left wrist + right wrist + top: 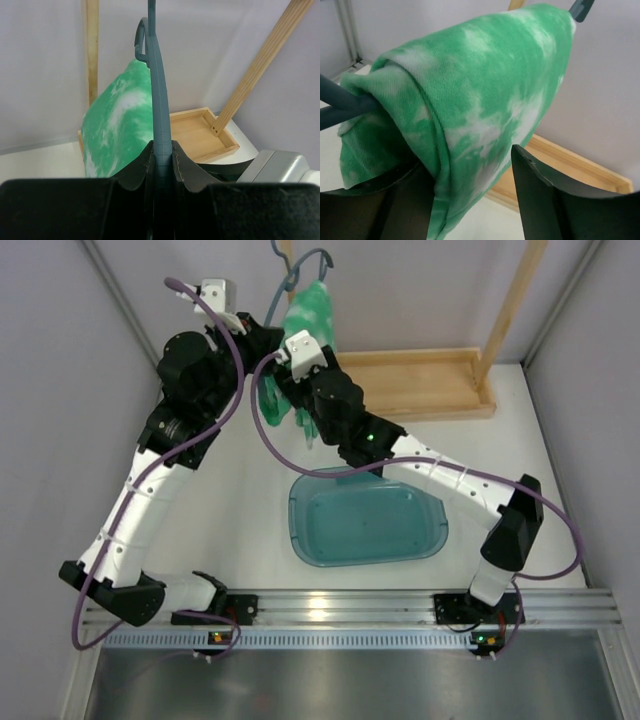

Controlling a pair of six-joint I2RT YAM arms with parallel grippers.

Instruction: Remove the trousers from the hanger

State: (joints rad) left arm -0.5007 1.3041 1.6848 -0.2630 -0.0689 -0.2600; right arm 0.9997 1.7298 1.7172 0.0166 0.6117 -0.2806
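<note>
The trousers [315, 310], bright green with white blotches, hang folded over the thin grey-blue hanger [300, 265] at the back of the table. My left gripper [163, 150] is shut on the hanger's rod [159, 90], with the cloth [120, 125] just beside it. In the right wrist view the trousers [485, 85] drape over the hanger bar [342, 102]. My right gripper [470, 170] stands open around the hanging fold. Its left finger [405, 205] lies against the cloth and its right finger [545, 200] stands apart from it.
A translucent teal basin [365, 520] sits in the middle of the table in front of the arms. A light wooden rack base [430, 380] with a slanted post [515, 300] stands at the back right. White walls close in on both sides.
</note>
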